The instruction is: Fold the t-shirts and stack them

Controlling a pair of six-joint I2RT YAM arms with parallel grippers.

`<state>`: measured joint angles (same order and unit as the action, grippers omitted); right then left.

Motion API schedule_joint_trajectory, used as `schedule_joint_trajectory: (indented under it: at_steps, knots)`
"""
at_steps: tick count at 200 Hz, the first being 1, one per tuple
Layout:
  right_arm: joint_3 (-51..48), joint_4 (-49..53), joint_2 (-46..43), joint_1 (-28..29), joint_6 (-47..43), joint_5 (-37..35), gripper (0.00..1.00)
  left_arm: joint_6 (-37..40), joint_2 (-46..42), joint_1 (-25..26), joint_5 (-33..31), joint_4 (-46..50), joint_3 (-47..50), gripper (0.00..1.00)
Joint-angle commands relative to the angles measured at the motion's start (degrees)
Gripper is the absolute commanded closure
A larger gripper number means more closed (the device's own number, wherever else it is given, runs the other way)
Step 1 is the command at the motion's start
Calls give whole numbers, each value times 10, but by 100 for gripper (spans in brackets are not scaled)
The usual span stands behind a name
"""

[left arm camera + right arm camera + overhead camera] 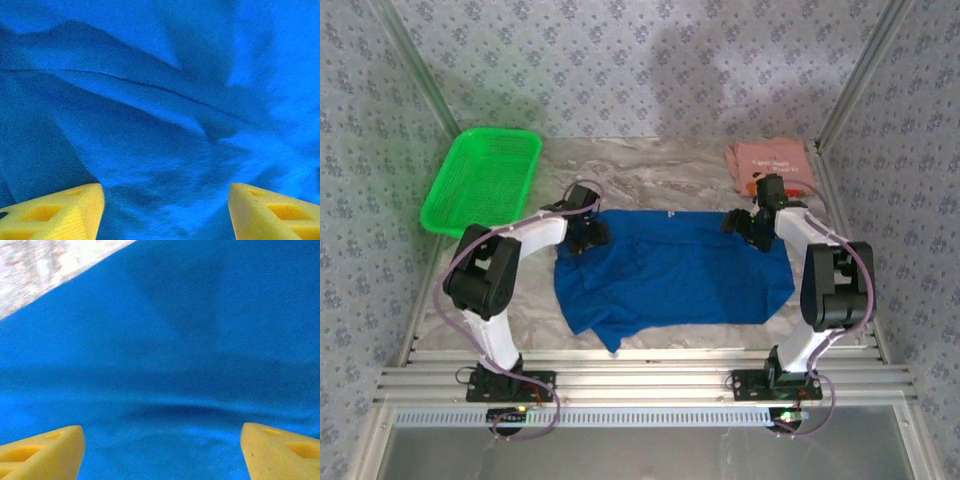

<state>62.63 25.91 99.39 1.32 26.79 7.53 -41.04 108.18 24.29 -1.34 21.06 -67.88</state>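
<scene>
Green basket (480,180) is upper left in the top view, not in play right now.

Left claw (586,233) is left of centre, down over the upper-left corner of the blue shirt (675,272). In the left wrist view its yellow fingers (55,212) sit wide apart at the bottom corners. There's creased blue cloth between them and nothing pinched, so it's released. Can't tell if the tips touch the cloth.

The shirt lies spread across the middle of the table (650,165) with no print visible. Its lower-left corner is rumpled and pokes toward the bottom of the frame.

Right claw (748,226) is right of centre, over the shirt's upper-right corner. In the right wrist view its fingers (282,452) are also wide apart over smooth cloth, with a sliver of bare table in that frame's upper left. Also released.

Pink shirt (770,165) is upper right in the top view, just beyond the right claw. It looks like a compact folded square. Can't tell whether it touches the blue one.

My read: pink looks done and blue is the one in hand. We're at the grab before its first fold.

Next move:
- Both claws settle onto the cloth and close on the upper-edge corners, not in sync.
- They then carry that edge toward the bottom of the frame.
- The left side needs care, since the creases there could mean pinching a ridge or an extra layer.

Stacking comes after.
</scene>
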Motion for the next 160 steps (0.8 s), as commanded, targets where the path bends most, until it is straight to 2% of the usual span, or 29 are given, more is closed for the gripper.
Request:
schedule_joint_trajectory:
  at_steps: [1, 38, 70, 97, 117, 144, 160]
  knots:
    - [46, 10, 44, -17, 4, -63, 17, 15, 32, -23, -45, 36, 5, 34]
    - [125, 28, 119, -44, 5, -87, 20, 53, 50, -48, -63, 58, -3, 35]
    - [205, 51, 187, -47, -3, -62, 23, 66, 61, -60, -53, 59, -25, 34]
    - [238, 44, 213, -41, 2, -52, 25, 63, 76, -58, -41, 60, -54, 34]
    - [278, 96, 245, -40, 5, -58, 29, 64, 85, -58, -42, 60, -64, 33]
    - [292, 73, 254, -53, 21, -65, 30, 74, 104, -62, -41, 68, -92, 33]
    - [328, 107, 272, -54, 32, -63, 30, 85, 120, -64, -40, 77, -123, 32]
